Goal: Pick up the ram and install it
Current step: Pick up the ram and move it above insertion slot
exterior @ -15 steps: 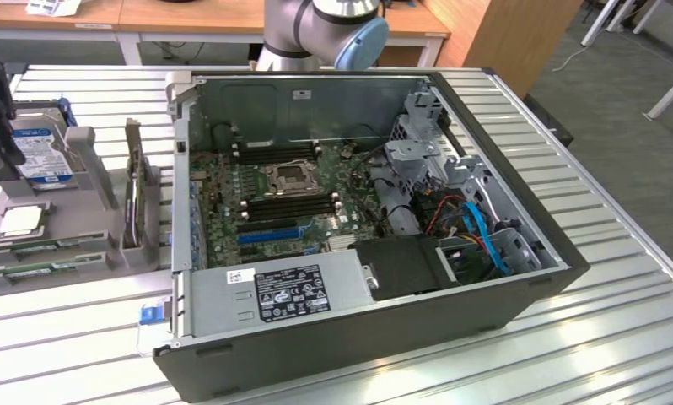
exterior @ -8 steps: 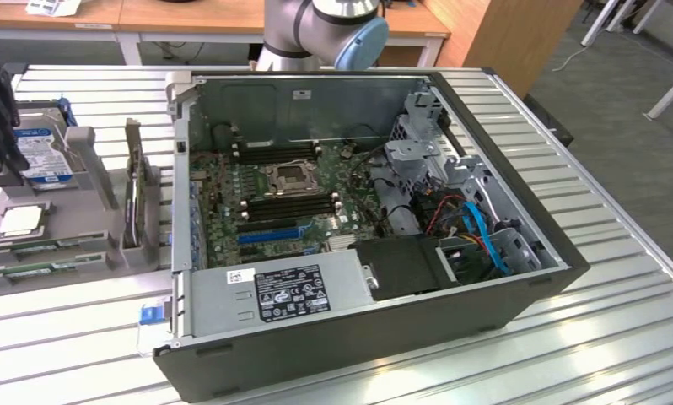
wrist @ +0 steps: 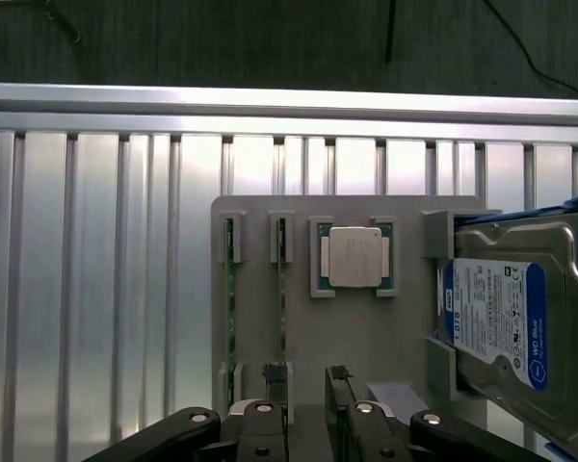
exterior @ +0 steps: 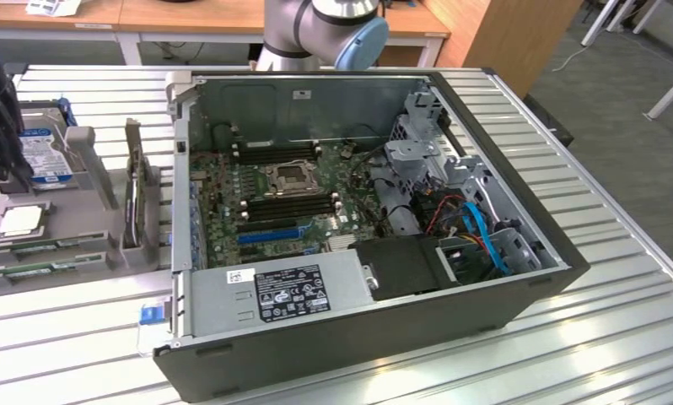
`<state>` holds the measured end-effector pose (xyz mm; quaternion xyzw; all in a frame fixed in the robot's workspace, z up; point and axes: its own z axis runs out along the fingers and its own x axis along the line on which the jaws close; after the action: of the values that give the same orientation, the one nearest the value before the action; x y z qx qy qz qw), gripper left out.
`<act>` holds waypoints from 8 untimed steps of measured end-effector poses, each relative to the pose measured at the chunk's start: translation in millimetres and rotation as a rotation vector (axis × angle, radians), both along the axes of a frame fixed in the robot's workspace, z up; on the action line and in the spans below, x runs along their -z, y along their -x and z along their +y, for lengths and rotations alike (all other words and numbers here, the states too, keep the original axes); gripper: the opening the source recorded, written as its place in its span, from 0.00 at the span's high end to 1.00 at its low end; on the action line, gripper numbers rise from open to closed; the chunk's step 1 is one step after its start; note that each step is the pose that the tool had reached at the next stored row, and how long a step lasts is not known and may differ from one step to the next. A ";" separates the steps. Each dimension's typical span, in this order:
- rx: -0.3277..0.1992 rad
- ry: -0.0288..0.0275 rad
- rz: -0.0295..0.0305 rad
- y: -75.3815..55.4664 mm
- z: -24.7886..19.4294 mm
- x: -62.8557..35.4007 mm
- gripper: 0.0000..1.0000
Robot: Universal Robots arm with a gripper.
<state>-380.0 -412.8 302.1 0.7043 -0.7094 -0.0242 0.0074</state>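
My pincer [wrist: 306,390] hangs wide and holds nothing, above the matte grey holder [wrist: 385,337]. The ram [wrist: 281,289] stands on edge in a slot there, a thin green board beside a 2nd stick [wrist: 231,289]. I judge it light, stiff and brittle, so I'd grip the 2 flat faces mid-length, gently.

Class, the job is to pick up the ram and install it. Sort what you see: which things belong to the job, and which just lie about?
Belong to the job:
- ram sticks in the grey tray
- open pincer near them
- black memory slots on the motherboard

Lying about:
- processor
- hard drive
- expansion card
- power supply
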 end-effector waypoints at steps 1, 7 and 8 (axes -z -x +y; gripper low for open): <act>0.000 0.0000 0.0000 0.0 0.0 1.4 0.71; 0.000 0.0000 0.0000 0.0 0.0 9.2 0.71; 0.000 0.0000 0.0000 0.0 0.0 10.5 0.71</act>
<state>-380.0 -412.8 291.6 0.7043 -0.7094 -0.0242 0.0074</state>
